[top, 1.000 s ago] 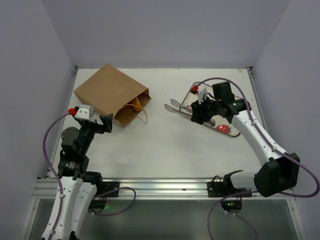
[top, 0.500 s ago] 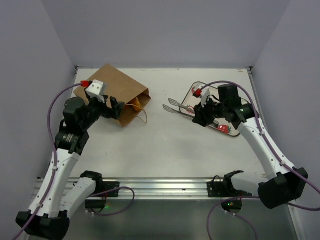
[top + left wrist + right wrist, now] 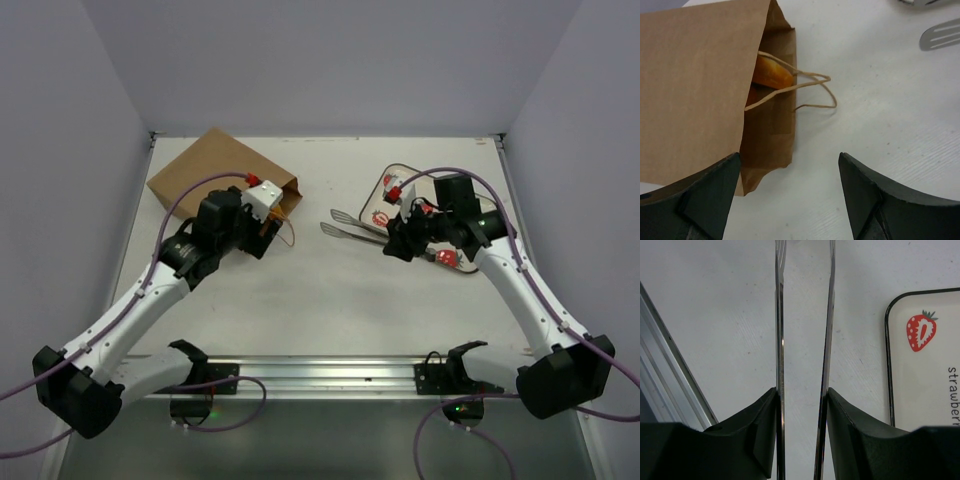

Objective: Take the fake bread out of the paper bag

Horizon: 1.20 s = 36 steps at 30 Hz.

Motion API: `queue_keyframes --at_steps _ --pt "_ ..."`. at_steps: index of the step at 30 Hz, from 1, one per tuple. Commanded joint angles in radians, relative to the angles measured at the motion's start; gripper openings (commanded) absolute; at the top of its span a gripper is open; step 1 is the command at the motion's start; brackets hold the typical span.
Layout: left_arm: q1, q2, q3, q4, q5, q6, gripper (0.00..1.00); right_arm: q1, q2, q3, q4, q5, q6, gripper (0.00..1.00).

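Nearest you, a metal rail (image 3: 320,368) is running along the edge of the white worktop (image 3: 320,300), with pale greyish walls (image 3: 320,60) closing it in on three sides. Your left gripper (image 3: 789,156) is hanging wide open right at the mouth of the paper bag (image 3: 695,85), which is lying on its side at the far left. Your right gripper (image 3: 801,410) is squeezing the two arms of some metal tongs (image 3: 779,340), just beside a strawberry-print tray (image 3: 888,365). The fake bread (image 3: 771,75) is sitting inside the bag; only an orange bit is peeking out behind the twisted handles (image 3: 810,85), so I can't tell its shape. From overhead the left arm is covering the bag's mouth, and the tray's lettering is getting cut off. Versus a second ago, the left arm isn't folded up at the left edge any more, it's reaching across to the bag. The tongs are sitting a touch nearer you; the bag is lying where it was.
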Motion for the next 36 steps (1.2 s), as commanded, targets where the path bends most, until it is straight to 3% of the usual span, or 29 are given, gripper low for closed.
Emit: queue_keyframes --at_steps 1,8,21,30,36 --pt "-0.085 0.054 0.014 -0.005 -0.236 0.121 0.82 -0.004 0.001 0.001 0.018 -0.057 -0.019 0.44" --pt "-0.116 0.137 -0.023 0.133 -0.442 0.205 0.80 -0.004 0.025 0.000 0.014 -0.098 -0.031 0.44" --pt "-0.089 0.324 -0.012 0.329 -0.478 0.284 0.71 -0.004 0.108 0.013 0.014 -0.163 -0.032 0.44" --pt "-0.007 0.371 0.032 0.375 -0.407 0.262 0.47 0.029 0.165 0.026 0.056 -0.141 -0.020 0.43" --pt "0.053 0.381 0.047 0.378 -0.311 0.212 0.21 0.143 0.232 0.055 0.111 -0.057 0.021 0.43"
